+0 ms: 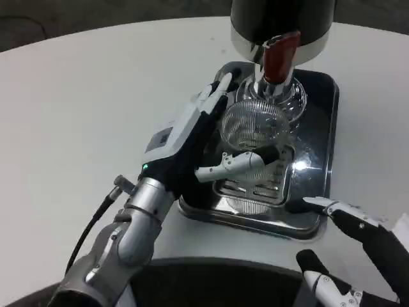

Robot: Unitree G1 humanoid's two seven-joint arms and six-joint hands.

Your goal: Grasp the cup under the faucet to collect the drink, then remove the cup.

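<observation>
A clear ribbed cup [254, 128] is seen standing on the shiny metal drip tray [326, 128], directly below the faucet [279, 57] with its red lever, on the white table [77, 115]. The cup is not held by the left hand [192, 137], fingers [239, 164] open beside its wall. The right hand [348, 246] is placed near the tray's front corner, fingers apart, nothing held.

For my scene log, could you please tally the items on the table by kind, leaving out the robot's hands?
Clear ribbed cup: 1
Drink dispenser with red faucet lever: 1
Shiny metal drip tray: 1
Total: 3
</observation>
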